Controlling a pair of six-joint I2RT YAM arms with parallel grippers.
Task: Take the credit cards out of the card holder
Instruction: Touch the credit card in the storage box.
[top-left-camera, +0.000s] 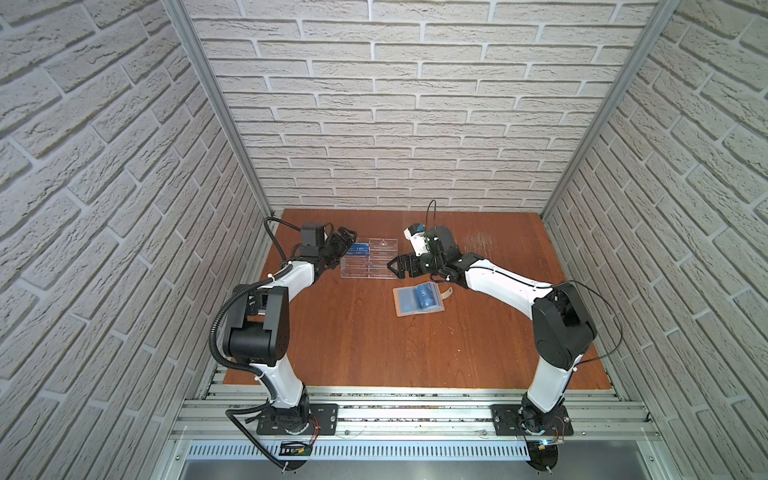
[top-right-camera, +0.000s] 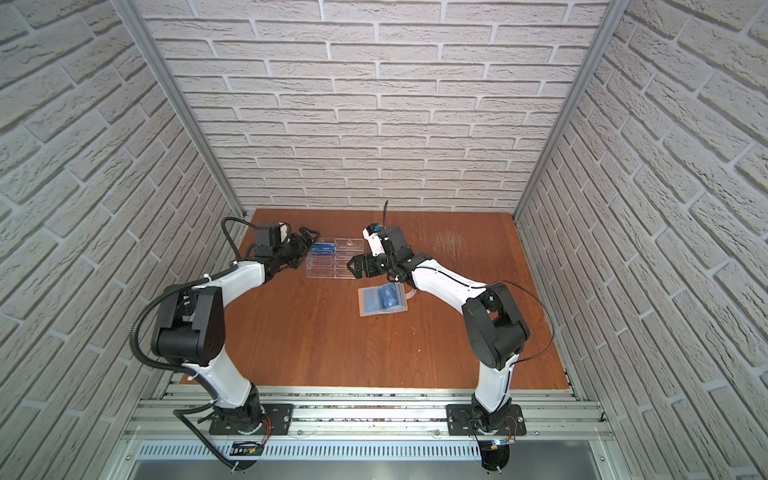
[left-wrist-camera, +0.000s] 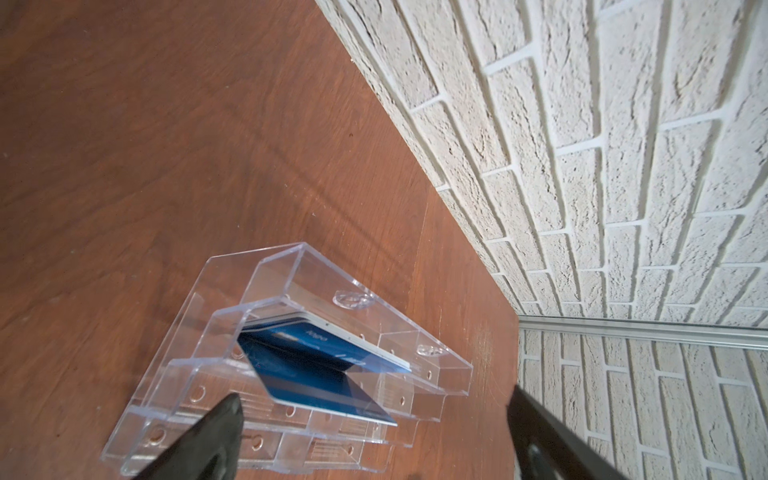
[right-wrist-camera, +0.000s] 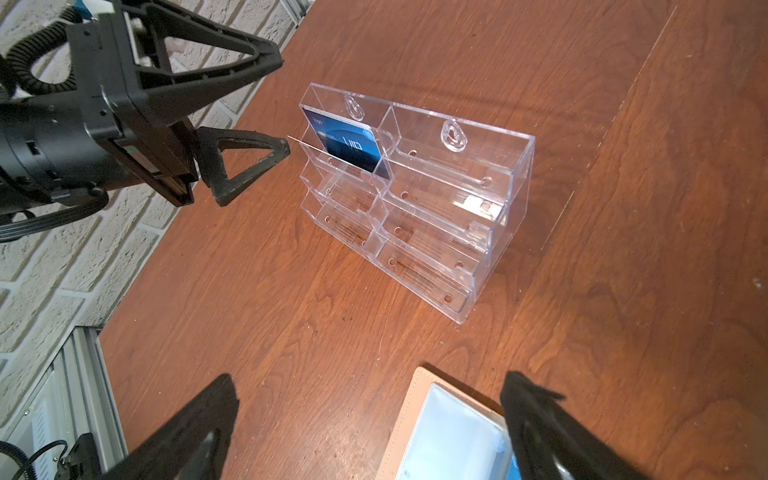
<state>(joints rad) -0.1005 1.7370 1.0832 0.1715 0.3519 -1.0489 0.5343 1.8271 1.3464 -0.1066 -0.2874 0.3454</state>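
The tan card holder (top-left-camera: 405, 302) lies open on the table (top-left-camera: 353, 340), just nearer than the right gripper (top-left-camera: 392, 267), whose jaws stand apart. The left gripper (top-left-camera: 348, 240), likewise spread, hangs beside credit cards (top-left-camera: 360, 249) in the clear rack (top-left-camera: 374, 266).

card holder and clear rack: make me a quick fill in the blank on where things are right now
1. The card holder lies ___, its sleeve pages facing up.
2. The credit cards in the clear rack sit in its ___ tier.
3. The left gripper and right gripper both hold ___.
Missing words: open; top; nothing.
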